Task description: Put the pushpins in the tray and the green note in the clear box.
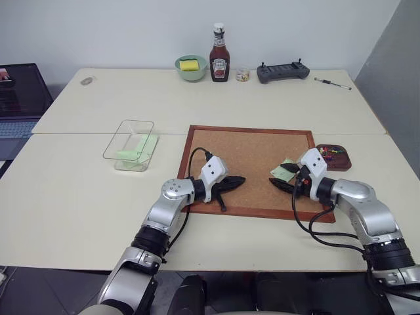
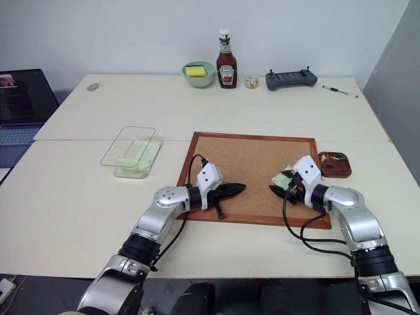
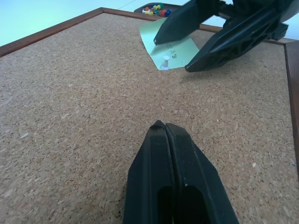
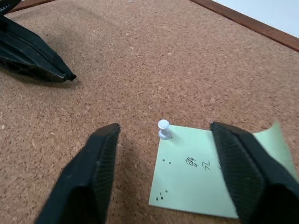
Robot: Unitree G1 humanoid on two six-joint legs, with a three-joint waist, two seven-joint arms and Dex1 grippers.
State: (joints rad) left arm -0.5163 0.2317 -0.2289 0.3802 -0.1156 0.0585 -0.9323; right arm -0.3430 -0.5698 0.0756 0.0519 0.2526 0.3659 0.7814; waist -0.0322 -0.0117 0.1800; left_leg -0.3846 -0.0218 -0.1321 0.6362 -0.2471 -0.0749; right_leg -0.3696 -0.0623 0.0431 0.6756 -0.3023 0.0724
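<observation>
The green note (image 4: pixel 201 172) lies on the right part of the corkboard (image 1: pixel 249 154), pinned at one corner by a white pushpin (image 4: pixel 163 129). My right gripper (image 4: pixel 164 127) hovers open over that corner, one finger on each side of the pin and touching neither pin nor note. At the corkboard's front left, my left gripper (image 3: pixel 161 125) is shut and empty, pointing toward the note. The reddish-brown tray (image 1: pixel 344 163) sits just right of the board with several coloured pushpins (image 1: pixel 333 152) in it. The clear box (image 1: pixel 117 149) stands left of the board with pale green paper inside.
Along the table's far edge stand a pale green bowl (image 1: pixel 191 67) holding a yellow sponge, a ketchup bottle (image 1: pixel 219 54), a small jar (image 1: pixel 243 75), a dark controller (image 1: pixel 283 71) and a pen (image 1: pixel 332 83). A laptop (image 1: pixel 20 98) sits at the far left.
</observation>
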